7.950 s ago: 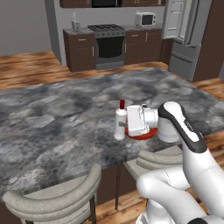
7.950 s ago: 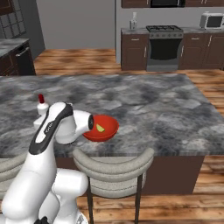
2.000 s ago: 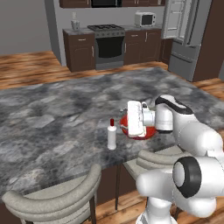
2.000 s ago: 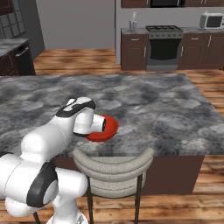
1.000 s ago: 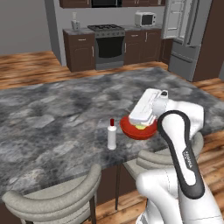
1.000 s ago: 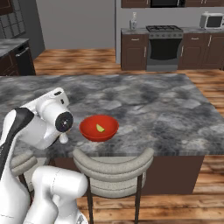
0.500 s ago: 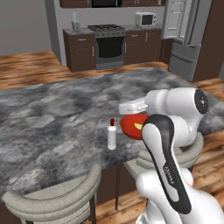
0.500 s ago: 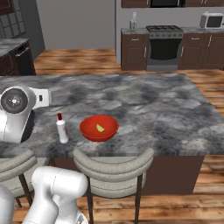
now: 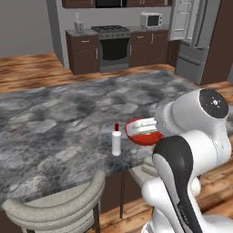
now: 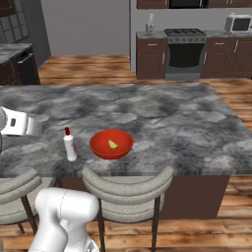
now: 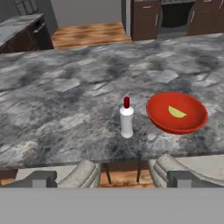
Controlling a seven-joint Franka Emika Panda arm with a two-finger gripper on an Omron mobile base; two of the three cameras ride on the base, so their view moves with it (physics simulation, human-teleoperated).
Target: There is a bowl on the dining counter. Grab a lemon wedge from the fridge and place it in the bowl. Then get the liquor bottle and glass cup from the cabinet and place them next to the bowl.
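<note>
The landmark for all positions is the shallow red bowl (image 10: pixel 111 143), which stands on the grey marbled stone dining counter (image 10: pixel 162 123), close to the counter's near edge.

Contents of the bowl: one small yellow-green lemon wedge (image 10: pixel 112 144). It lies on the inner floor of the bowl, slightly off centre. From the hand view the wedge (image 11: pixel 176 112) rests toward the far side of the bowl (image 11: pixel 176 113). Nothing else is visible inside.

The small white liquor bottle with a red cap (image 10: pixel 70 144) stands upright on the counter just beside the bowl, on the bowl's left as seen from the right base view. Bottle and bowl are apart, not touching. In the left base view the bottle (image 9: pixel 116 141) stands likewise left of the bowl (image 9: pixel 144 132), and the bowl is partly covered by the robot's white arm.

Below the near counter edge, in front of the bowl, stands a grey padded stool with a curved backrest (image 10: pixel 126 188). A second stool of the same type (image 9: pixel 58 206) stands further along, on the bottle's side.

Well behind the bowl, against the far wall, are dark brown cabinets with a black oven range (image 10: pixel 184 53).

Gripper: the jaws stand fully apart and hold nothing. In the hand view the dark finger tips (image 11: pixel 41 178) are probably the blurred shapes at the lower edge, well short of the bowl and bottle.
</note>
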